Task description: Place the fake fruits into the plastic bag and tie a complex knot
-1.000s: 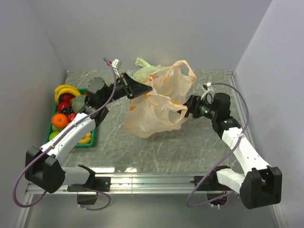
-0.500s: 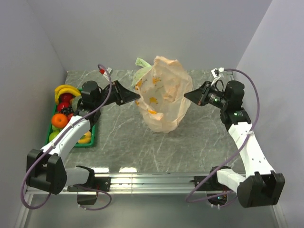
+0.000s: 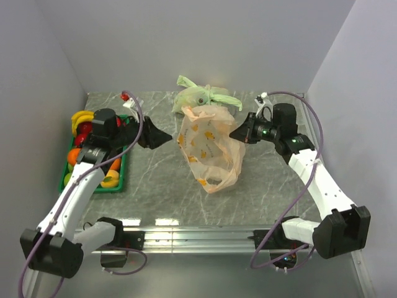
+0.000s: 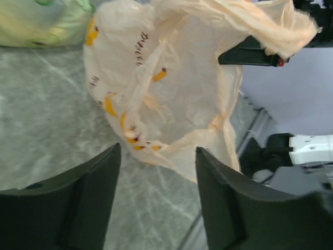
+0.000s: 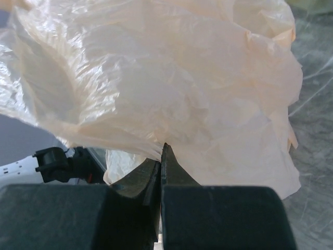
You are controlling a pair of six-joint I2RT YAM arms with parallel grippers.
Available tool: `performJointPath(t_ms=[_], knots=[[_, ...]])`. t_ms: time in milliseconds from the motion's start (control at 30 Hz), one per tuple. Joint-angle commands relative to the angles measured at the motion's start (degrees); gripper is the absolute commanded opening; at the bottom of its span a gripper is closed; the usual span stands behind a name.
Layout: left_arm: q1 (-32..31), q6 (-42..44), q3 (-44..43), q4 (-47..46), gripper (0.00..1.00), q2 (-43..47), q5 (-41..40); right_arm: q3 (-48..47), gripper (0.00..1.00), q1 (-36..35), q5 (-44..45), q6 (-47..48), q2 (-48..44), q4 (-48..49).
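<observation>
The peach-orange plastic bag (image 3: 208, 146) with banana prints hangs over the middle of the table, its lower end near the surface. My right gripper (image 3: 232, 133) is shut on the bag's right edge; in the right wrist view its tips (image 5: 163, 148) pinch a fold of the bag (image 5: 171, 78). My left gripper (image 3: 167, 135) stands open just left of the bag, not touching it. In the left wrist view its jaws (image 4: 157, 151) are apart and empty, facing the bag (image 4: 171, 94). The fake fruits (image 3: 80, 152), a banana (image 3: 82, 117) among them, lie in a tray at the left. A knot is in view on the pale green bag.
A green tray (image 3: 121, 169) holds the fruits by the left wall. A knotted pale green bag (image 3: 198, 96) lies behind the orange bag at the back of the table, and also shows in the left wrist view (image 4: 41, 21). Walls close in on three sides.
My left gripper let go of the bag, opened and drew back to the left. My right gripper shut on the bag's right edge. The bag collapsed from spread wide to hanging narrow and lower.
</observation>
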State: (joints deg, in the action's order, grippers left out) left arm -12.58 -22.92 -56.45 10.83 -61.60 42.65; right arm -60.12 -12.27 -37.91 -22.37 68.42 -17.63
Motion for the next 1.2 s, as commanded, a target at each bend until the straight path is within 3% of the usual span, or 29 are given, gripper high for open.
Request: performJointPath(t_ms=[0, 33, 67, 167, 333, 400, 433, 467, 567, 700, 833, 1167], knots=[[2.81, 8.31, -3.84, 7.87, 0.71, 2.89, -6.52, -4.04, 0.0, -1.79, 3.19, 0.31, 1.27, -0.04], [5.78, 9.46, -6.28, 10.33, 0.98, 1.67, -7.4, -4.39, 0.0, -2.31, 3.19, -1.08, 2.75, 0.14], [7.38, 10.43, -7.87, 13.66, 0.99, 0.53, -8.19, -5.0, 0.0, -2.32, 3.02, -1.88, 3.55, 0.57], [15.54, 19.97, -17.88, 32.87, 0.99, -7.89, -6.99, -6.15, 0.0, -2.84, 3.19, -5.04, 6.72, 1.63], [31.08, 29.92, -29.74, 43.2, 0.99, -15.56, -7.86, -6.59, 0.0, -4.16, 4.33, -7.95, 9.36, 2.86], [34.62, 42.03, -33.97, 50.83, 0.99, -17.84, -2.95, -6.24, 0.0, -4.43, 4.6, -7.95, 9.36, 3.3], [36.99, 46.95, -37.3, 59.57, 0.99, -18.37, -2.41, -5.54, 0.0, -4.51, 4.6, -8.04, 9.36, 3.39], [37.71, 56.66, -38.38, 63.49, 0.99, -18.72, -2.4, -5.19, 0.0, -4.6, 4.69, -7.87, 9.27, 3.56], [39.47, 66.9, -34.89, 68.1, 0.92, -15.93, -8.53, -4.13, 0.0, -4.95, 5.04, -6.55, 8.83, 3.3], [39.82, 80.38, -21.89, 67.92, 0.89, -5.4, -15.84, -4.13, 0.0, -5.3, 5.39, -4.44, 8.83, 1.29], [39.82, 81.9, -12.82, 67.13, 0.92, -3.61, -18.13, -4.48, 0.0, -5.57, 4.95, -3.82, 9.27, 0.49], [39.56, 65.39, -9.04, 57.91, 0.85, -12.39, -16.99, -4.75, 0.0, -6.01, 4.77, -3.82, 9.89, 0.23]])
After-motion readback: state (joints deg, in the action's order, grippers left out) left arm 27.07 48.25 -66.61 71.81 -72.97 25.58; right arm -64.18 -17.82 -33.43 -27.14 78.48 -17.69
